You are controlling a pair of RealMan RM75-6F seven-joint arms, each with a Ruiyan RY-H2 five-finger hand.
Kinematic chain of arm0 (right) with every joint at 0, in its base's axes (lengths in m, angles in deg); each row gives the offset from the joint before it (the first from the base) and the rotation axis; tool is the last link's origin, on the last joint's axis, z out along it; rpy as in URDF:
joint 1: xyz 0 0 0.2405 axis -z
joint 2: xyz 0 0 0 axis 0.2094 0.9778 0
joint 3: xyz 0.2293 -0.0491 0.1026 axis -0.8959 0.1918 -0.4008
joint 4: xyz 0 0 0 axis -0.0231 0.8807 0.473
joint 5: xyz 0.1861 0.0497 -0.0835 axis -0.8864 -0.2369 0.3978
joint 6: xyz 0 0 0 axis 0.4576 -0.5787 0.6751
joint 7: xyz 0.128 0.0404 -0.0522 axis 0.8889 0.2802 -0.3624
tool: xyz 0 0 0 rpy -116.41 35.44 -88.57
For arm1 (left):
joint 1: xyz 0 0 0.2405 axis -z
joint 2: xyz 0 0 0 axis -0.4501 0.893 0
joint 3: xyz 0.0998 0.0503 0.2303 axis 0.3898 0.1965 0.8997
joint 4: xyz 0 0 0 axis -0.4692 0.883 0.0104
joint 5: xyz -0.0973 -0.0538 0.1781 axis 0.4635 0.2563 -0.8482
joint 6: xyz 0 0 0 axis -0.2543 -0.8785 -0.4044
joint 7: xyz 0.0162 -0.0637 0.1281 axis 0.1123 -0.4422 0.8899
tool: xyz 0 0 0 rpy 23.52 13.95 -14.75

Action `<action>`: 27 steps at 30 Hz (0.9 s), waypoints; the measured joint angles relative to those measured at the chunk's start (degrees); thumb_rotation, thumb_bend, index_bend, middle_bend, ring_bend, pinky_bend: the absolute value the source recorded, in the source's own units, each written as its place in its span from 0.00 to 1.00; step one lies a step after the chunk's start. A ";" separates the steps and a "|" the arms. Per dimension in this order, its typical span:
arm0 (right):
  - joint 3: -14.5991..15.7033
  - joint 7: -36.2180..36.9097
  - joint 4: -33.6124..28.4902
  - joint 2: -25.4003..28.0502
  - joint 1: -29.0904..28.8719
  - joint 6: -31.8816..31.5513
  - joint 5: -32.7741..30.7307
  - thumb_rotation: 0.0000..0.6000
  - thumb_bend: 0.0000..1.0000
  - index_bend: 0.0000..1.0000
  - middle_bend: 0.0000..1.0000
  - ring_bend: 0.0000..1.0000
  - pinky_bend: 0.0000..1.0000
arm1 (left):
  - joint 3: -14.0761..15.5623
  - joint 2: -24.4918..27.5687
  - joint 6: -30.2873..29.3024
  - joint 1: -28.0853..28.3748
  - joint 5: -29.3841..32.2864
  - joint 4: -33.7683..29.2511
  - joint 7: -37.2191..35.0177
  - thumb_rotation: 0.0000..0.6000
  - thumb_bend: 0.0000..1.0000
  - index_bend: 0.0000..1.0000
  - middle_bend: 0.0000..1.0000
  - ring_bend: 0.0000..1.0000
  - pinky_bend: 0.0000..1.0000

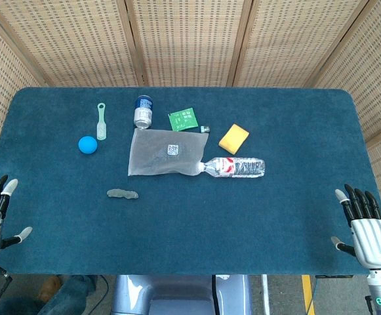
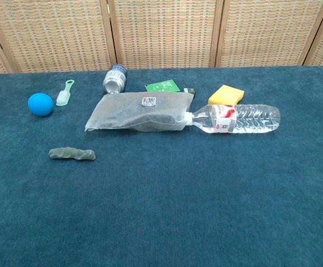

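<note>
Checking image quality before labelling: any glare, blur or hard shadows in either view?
Head view: even light, sharp, faint shadows only; plastic bottle shows slight sheen. Chest view: soft light, bottle glints mildly, the near table looks slightly soft.

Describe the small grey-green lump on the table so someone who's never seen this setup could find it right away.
Start at the blue table and find the big translucent pouch near its middle. Move toward the robot's side and a bit left: the grey-green lump lies there alone on bare cloth. Unlike the round blue ball and the pale green brush farther back, it is dull, elongated and wrinkled.
</note>
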 measured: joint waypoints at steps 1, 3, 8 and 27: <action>0.06 0.04 -0.02 0.03 0.03 -0.03 0.09 1.00 0.00 0.00 0.00 0.00 0.00 | 0.03 0.02 0.12 0.01 0.06 0.00 0.04 1.00 0.00 0.00 0.00 0.00 0.00; 0.19 0.14 -0.08 0.06 0.01 0.14 0.17 1.00 0.00 0.00 0.00 0.00 0.00 | 0.05 0.09 0.72 0.14 0.38 0.07 0.01 1.00 0.00 0.00 0.00 0.00 0.00; 0.42 0.17 -0.28 0.12 -0.08 0.27 0.65 1.00 0.00 0.00 0.00 0.00 0.00 | -0.55 -0.33 3.86 1.65 2.10 1.21 -0.15 1.00 0.00 0.00 0.00 0.00 0.00; -0.22 0.71 0.84 -0.51 -1.05 3.12 -2.30 1.00 0.00 0.00 0.00 0.00 0.00 | -6.84 -14.83 32.50 22.31 18.07 14.31 5.41 1.00 0.33 0.26 0.00 0.00 0.00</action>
